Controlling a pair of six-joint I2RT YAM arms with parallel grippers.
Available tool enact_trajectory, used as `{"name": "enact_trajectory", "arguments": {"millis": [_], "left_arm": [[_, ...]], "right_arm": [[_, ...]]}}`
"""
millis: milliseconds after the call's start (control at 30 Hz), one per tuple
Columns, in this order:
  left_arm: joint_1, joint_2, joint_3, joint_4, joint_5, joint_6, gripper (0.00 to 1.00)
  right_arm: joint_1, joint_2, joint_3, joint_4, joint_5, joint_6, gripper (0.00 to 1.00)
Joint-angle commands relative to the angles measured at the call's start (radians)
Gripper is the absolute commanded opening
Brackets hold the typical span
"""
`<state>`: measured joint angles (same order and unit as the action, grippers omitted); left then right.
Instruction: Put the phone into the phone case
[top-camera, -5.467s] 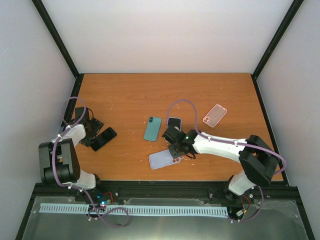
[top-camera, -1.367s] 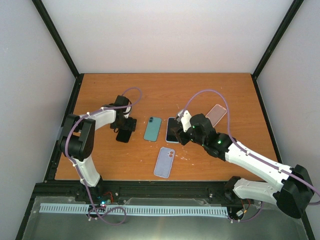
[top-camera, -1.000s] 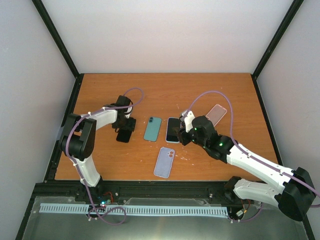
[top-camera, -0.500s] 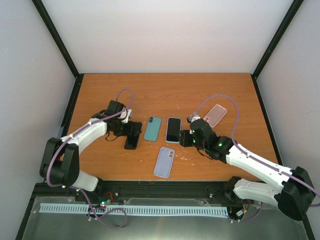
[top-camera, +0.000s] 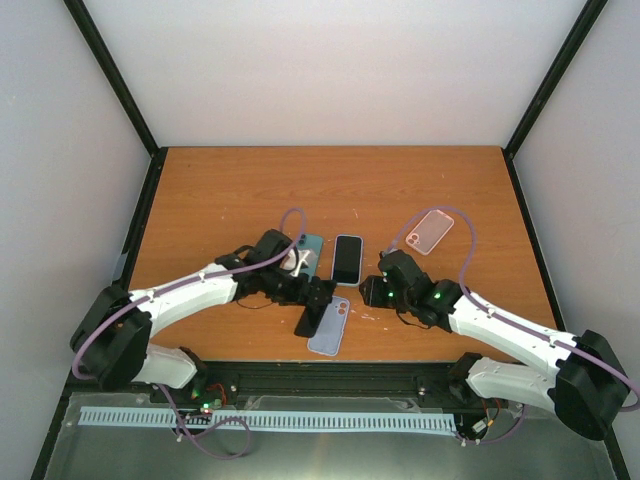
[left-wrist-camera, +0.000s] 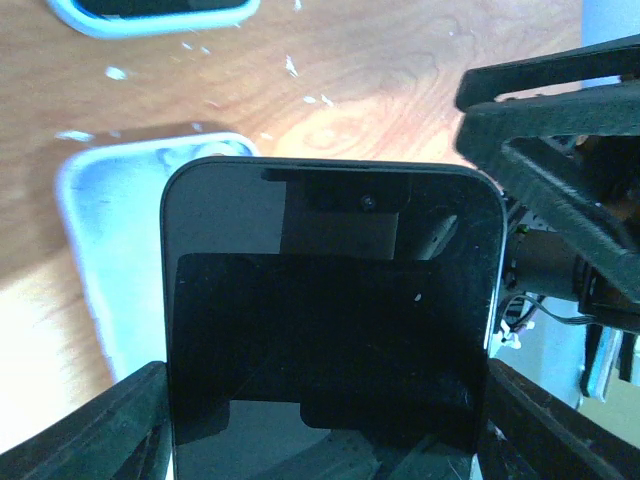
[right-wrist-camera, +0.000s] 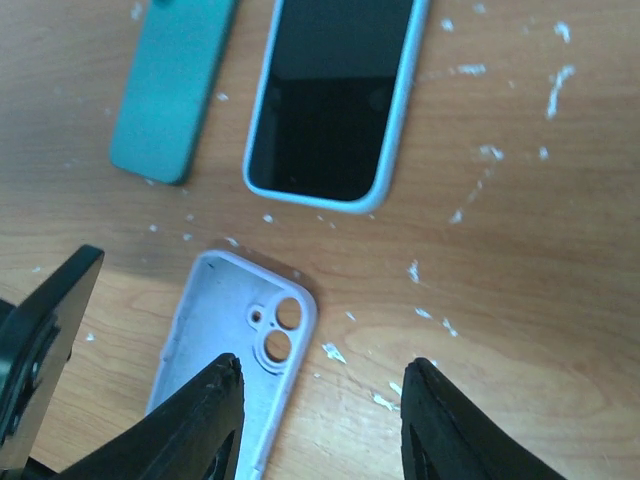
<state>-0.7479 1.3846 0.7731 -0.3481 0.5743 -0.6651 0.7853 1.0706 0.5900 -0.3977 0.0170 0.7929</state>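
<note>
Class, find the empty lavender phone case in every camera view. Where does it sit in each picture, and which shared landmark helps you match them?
Top external: the lavender case lies front centre, with the black phone over its left edge.
Left wrist: left of centre, behind the black phone.
Right wrist: lower left, camera cutouts showing.
Shared landmark: the phone in the blue-rimmed case, just beyond it.

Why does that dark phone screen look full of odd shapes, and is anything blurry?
Left wrist view: the glossy black phone mirrors dark blocky shapes; glare bleaches the wooden table beside the pale lilac phone case. Right wrist view: the black fingers and table are sharp. Top view: even light, faint shadows.
</note>
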Motion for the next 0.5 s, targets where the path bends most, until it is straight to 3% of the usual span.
{"name": "enact_trajectory", "arguments": {"millis": [0,467], "left_arm": [[-0.047,0.050,0.019,0.137,0.023,-0.131,0.47],[-0.058,0.150,-0.046,0.343,0.000,-0.231,0.48]], "right_arm": [[-0.004,-0.037,-0.036,-0.012,0.004,0.057,0.43],[-0.004,-0.062,-0.069,0.023,-0.015,0.075,0.43]]}}
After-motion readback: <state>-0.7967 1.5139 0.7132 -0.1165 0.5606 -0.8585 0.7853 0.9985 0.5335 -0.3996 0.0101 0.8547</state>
